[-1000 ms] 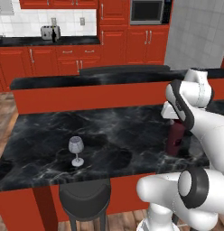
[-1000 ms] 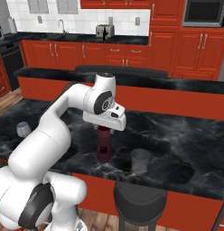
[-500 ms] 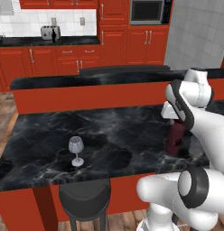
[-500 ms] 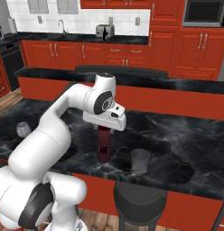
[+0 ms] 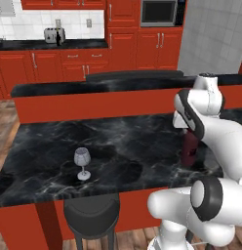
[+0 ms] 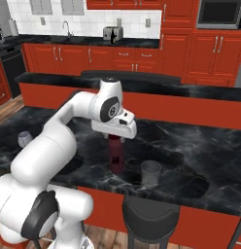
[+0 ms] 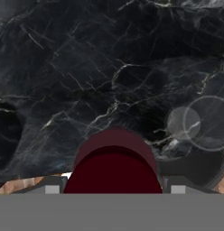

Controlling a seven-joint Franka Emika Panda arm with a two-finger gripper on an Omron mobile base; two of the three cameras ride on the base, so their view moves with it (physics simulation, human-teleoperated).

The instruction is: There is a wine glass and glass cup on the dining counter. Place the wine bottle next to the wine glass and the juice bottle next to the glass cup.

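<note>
Your pincer (image 6: 116,136) stood directly over the juice bottle (image 6: 116,155), jaws set at the bottle's top, one on each side of it, closed on its neck. In the hand view the maroon shoulder of that bottle (image 7: 114,164) sat between the two finger tips (image 7: 51,186), touching or nearly touching both.

The bottle stood upright on the dining bench (image 6: 200,146), its base on the black marble, near the front edge. Just beside it, toward the stool side, you had the glass cup (image 6: 150,173), upright and apart from the bottle. The hand view showed the same cup (image 7: 204,122) as a pale ring to the right of the bottle.

From the left base camera the bottle (image 5: 189,149) was half hidden behind the arm. The wine glass (image 5: 82,163) stood upright on the bench (image 5: 45,146), well apart from the bottle and close to the front edge, above a black stool (image 5: 91,215).
</note>
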